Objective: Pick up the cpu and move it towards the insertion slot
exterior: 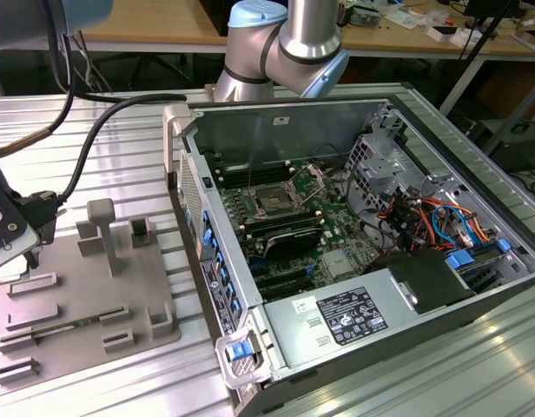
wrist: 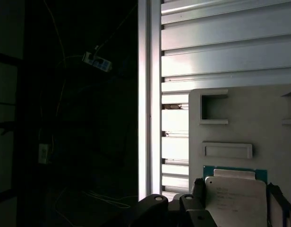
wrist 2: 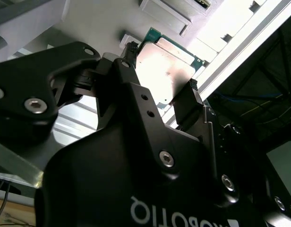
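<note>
Cpu point(wrist 2: 168, 73) is clamped by its edges in the gripper point(wrist 2: 162, 67) in the second wrist view. The black fingers point(wrist 2: 189, 98) bear on two opposite sides, the silvery lid is bare, and the green board edge pokes past the tips. An edge grip makes sense, since it keeps the pads off the top face and underside. The jaws are closed to chip width with nothing else in them. The first wrist view has the same chip between the tips, over the grey tray point(wrist: 259, 123) near a shallow rectangular recess. It is lifted clear, not touching.

Exterior view, from its left: the gripper is at the left edge over the tray's end, with a thick black cable point(exterior: 120, 109) looping off it. The tray lies flat on the slatted table point(exterior: 133, 165), blocks upright. Next is the open computer case point(exterior: 285, 122), on its side so the board faces up. The insertion slot point(exterior: 273, 201) is mid-board; its frame looks swung open and the dark centre is exposed. Slot and chip are well apart, with the case wall between them. Judgement: grasp made, carry barely begun.
</note>
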You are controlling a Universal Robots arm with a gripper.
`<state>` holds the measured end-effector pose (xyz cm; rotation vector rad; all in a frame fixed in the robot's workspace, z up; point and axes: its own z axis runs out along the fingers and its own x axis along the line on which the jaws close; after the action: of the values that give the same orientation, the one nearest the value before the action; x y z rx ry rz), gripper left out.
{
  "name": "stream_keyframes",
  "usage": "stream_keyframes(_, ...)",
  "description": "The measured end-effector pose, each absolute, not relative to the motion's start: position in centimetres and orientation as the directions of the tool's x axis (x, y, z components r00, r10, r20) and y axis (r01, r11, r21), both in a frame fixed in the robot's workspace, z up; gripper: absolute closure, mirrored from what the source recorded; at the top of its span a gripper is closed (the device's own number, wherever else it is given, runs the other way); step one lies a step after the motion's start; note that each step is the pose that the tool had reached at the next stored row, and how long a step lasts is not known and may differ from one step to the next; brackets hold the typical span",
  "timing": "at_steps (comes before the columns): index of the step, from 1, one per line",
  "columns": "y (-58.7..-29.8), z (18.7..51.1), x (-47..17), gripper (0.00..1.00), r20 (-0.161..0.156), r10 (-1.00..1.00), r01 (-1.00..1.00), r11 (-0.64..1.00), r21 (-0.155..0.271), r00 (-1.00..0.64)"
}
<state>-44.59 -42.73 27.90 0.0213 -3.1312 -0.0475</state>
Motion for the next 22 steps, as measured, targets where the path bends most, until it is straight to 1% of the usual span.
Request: stream_keyframes(22,-42.7,29.4,-44.6,0.45,0.010,-0.014,-0.013,0.999,0.031,-1.000)
